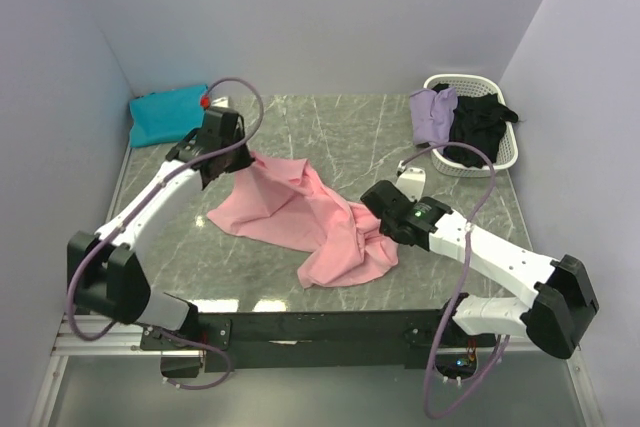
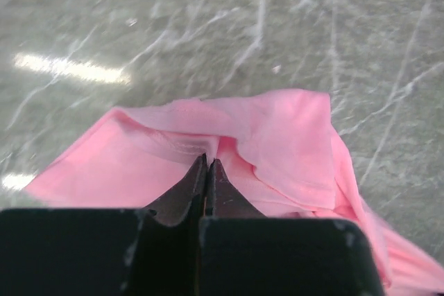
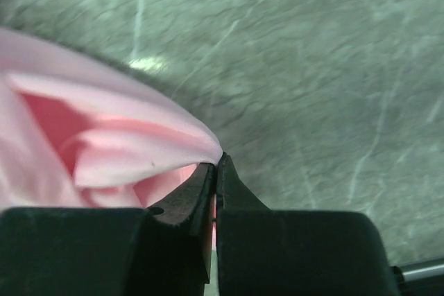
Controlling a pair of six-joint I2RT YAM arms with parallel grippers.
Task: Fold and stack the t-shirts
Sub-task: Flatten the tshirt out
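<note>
1. The tabletop (image 1: 340, 137) carries everything. Its middle is taken up by the shirt being worked on, and the other shirts sit at its two far corners.
2. The pink t-shirt (image 1: 290, 212) lies crumpled and bunched, running from the left-centre of the tabletop toward the near edge, and is not yet spread flat. I judge the step in hand to be the opening one for this shirt: taking it at two points so it can be stretched out before any fold.
3. The basket (image 1: 510, 147) stands at the far right corner. The lavender t-shirt (image 1: 432, 112) hangs over its left rim and the black t-shirt (image 1: 478, 127) lies inside it; both are waiting.
4. The teal t-shirt (image 1: 165, 115) lies at the far left corner, looking already folded, which would make it the base of the stack.
5. The left gripper (image 2: 208, 164) has its jaws pressed together on a fold at the pink t-shirt's far-left end.
6. The right gripper (image 3: 216, 164) is likewise clamped, pinching an edge of the pink t-shirt at its near-right bunch.
7. The next move probably calls for lifting both pinched points and drawing them apart evenly until the cloth is taut. Then the shirt can be laid flat without dragging it off the near edge.
</note>
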